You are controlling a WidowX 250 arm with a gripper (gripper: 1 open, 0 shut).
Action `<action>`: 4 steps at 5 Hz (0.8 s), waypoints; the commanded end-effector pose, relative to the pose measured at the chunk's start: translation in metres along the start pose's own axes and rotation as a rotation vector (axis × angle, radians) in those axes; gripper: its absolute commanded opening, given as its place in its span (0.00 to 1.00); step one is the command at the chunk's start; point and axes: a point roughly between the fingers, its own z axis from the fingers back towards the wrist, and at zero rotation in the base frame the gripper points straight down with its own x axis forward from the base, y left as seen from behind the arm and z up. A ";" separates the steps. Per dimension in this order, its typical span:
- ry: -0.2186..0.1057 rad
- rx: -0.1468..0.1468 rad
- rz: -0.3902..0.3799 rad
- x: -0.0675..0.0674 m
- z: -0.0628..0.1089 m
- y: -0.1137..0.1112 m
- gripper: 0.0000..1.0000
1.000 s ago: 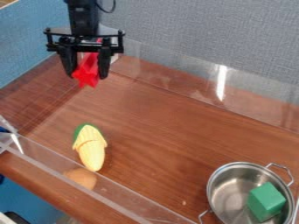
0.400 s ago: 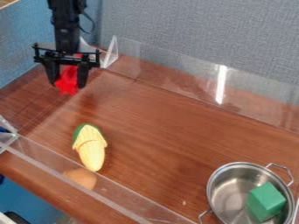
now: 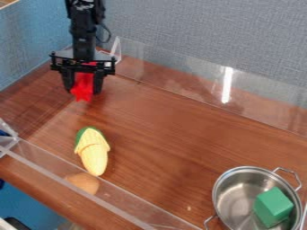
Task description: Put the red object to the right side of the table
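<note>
corn toy (image 3: 93, 153), metal pot (image 3: 247, 188) holding green block (image 3: 274, 206), blue-grey wall (image 3: 210, 40)

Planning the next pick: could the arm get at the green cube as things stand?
Probably not right away: its fingers look closed around the red object, so that likely goes down first. The green cube sits in an open-topped metal pot, nothing over it.

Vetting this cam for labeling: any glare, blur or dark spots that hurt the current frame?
Camera view: bright glare streak on the clear wall; gripper dark, its finger detail lost against the red object; soft overall at low resolution, corn toy outline still readable.
</note>
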 end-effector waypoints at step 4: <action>-0.027 -0.032 0.151 0.020 0.008 -0.009 1.00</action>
